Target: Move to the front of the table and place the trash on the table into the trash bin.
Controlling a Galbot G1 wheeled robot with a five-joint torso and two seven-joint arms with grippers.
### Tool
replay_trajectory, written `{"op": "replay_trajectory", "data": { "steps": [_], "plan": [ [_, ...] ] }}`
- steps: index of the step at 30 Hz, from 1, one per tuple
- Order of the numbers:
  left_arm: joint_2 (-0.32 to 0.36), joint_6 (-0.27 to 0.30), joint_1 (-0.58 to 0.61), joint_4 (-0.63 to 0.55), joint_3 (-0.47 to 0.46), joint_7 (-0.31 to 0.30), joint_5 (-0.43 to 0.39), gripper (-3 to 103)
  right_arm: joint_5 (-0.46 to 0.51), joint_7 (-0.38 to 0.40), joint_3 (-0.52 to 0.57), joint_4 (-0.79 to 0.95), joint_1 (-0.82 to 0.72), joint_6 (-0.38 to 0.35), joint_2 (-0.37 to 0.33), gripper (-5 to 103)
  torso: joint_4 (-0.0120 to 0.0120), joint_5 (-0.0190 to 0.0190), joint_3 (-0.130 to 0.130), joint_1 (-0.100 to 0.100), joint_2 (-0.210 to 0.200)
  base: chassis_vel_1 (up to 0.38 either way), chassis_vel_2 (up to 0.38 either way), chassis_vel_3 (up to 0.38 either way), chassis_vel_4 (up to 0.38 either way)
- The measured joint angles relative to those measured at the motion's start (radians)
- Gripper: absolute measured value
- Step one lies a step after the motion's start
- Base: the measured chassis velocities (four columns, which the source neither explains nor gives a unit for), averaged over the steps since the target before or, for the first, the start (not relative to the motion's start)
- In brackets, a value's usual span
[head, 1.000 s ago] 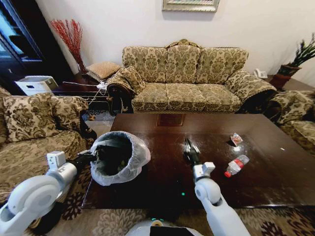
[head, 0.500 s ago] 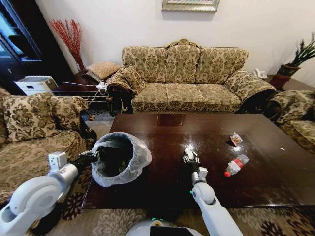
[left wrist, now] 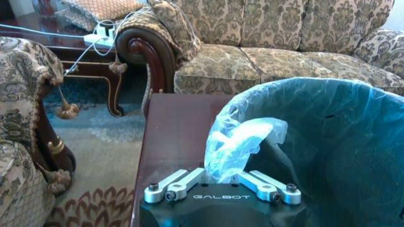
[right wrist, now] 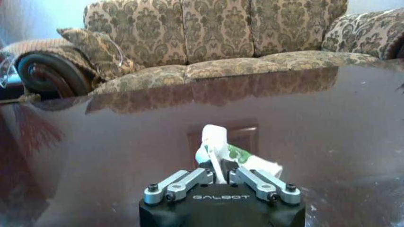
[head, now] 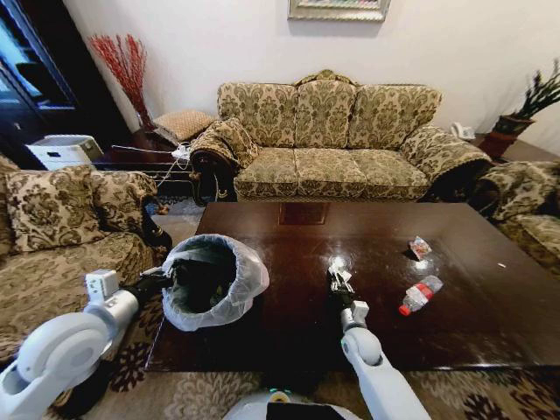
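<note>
On the dark brown table (head: 490,324) my right gripper (head: 337,280) is shut on a crumpled white and green piece of trash (head: 336,265), just above the middle of the tabletop. The right wrist view has that trash (right wrist: 218,142) sticking up between the closed fingers of the right gripper (right wrist: 218,172). My left gripper (head: 163,282) grips the bag-lined rim of the black trash bin (head: 214,280), which is at the table's left end. In the left wrist view the left gripper (left wrist: 221,182) pinches the bag (left wrist: 243,139). A clear bottle with a red cap (head: 420,295) and a red-white wrapper (head: 420,248) lie at the right.
A patterned sofa (head: 337,140) stands behind the table. Armchairs flank it on the left (head: 61,227) and right (head: 525,210). A dark side table (head: 140,157) with cables is at the back left. A patterned rug (head: 201,398) lies under the table's near edge.
My right gripper has closed on the white and green trash, which now shows above its fingers, and has drawn slightly back toward me. The left arm and bin have stayed put.
</note>
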Motion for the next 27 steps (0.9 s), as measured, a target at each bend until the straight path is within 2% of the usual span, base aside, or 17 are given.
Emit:
{"op": "replay_trajectory", "data": {
  "steps": [5,8,9,11,13,15,16,20,21,22,23,24,27],
  "plan": [
    [0.01,0.0,0.002,0.0,-0.007,-0.001,-0.007,2,0.011,0.001,0.002,0.081,-0.029,0.008,-0.003,1,0.0,0.0,0.0,0.0,0.0,0.0,0.0,0.0,0.0],
    [0.032,0.001,0.006,0.0,-0.025,-0.007,-0.03,2,0.027,-0.043,-0.012,0.203,-0.04,0.066,-0.011,0,-0.0001,-0.0001,0.0,0.0,0.0,0.0,0.0,0.0,0.0],
    [0.032,0.001,0.006,0.0,-0.025,-0.007,-0.03,2,0.027,-0.043,-0.012,0.203,-0.04,0.066,-0.011,0,-0.0001,-0.0001,0.0,0.0,0.0,0.0,0.0,0.0,0.0],
    [0.054,0.008,0.005,-0.002,-0.036,-0.021,-0.065,2,0.037,-0.13,-0.049,0.334,-0.017,0.099,-0.018,0,-0.0001,-0.0001,0.0,0.0,0.0,0.0,0.0,0.0,0.0],
    [0.06,0.012,0.003,-0.003,-0.036,-0.026,-0.075,2,0.046,-0.156,-0.071,0.382,0.001,0.093,-0.02,0,-0.0001,-0.0001,0.0,0.0,0.0,0.0,0.0,0.0,0.0],
    [0.066,0.021,-0.002,-0.007,-0.025,-0.034,-0.088,2,0.086,-0.216,-0.191,0.516,0.096,0.039,-0.038,0,0.0,-0.0003,0.0,0.0,0.0,0.0,0.0,0.0,0.0],
    [0.066,0.021,-0.002,-0.007,-0.025,-0.034,-0.088,2,0.086,-0.216,-0.191,0.516,0.096,0.039,-0.038,0,0.0,-0.0003,0.0,0.0,0.0,0.0,0.0,0.0,0.0],
    [0.068,0.033,0.009,-0.022,-0.016,-0.035,-0.086,2,0.154,-0.293,-0.35,0.617,0.2,-0.033,-0.056,0,0.0003,-0.0003,0.0,0.0,0.0,0.0,0.0,0.0,0.0],
    [0.068,0.033,0.009,-0.022,-0.016,-0.035,-0.086,2,0.154,-0.293,-0.35,0.617,0.2,-0.033,-0.056,0,0.0003,-0.0003,0.0,0.0,0.0,0.0,0.0,0.0,0.0],
    [0.071,0.039,0.013,-0.031,-0.019,-0.028,-0.083,2,0.182,-0.324,-0.434,0.626,0.236,-0.067,-0.067,0,0.0001,-0.0003,0.0,0.0,0.0,0.0,0.0,0.0,0.0],
    [0.075,0.042,0.014,-0.038,-0.02,-0.024,-0.079,2,0.178,-0.343,-0.478,0.613,0.258,-0.092,-0.068,0,0.0001,-0.0002,0.0,0.0,0.0,0.0,0.0,0.0,0.0],
    [0.075,0.042,0.014,-0.038,-0.02,-0.024,-0.079,2,0.178,-0.343,-0.478,0.613,0.258,-0.092,-0.068,0,0.0001,-0.0002,0.0,0.0,0.0,0.0,0.0,0.0,0.0],
    [0.085,0.045,0.016,-0.049,-0.03,-0.017,-0.071,2,0.133,-0.356,-0.544,0.58,0.277,-0.151,-0.07,0,0.0002,-0.0001,0.0,0.0,0.0,0.0,0.0,0.0,0.0]
  ]
}}
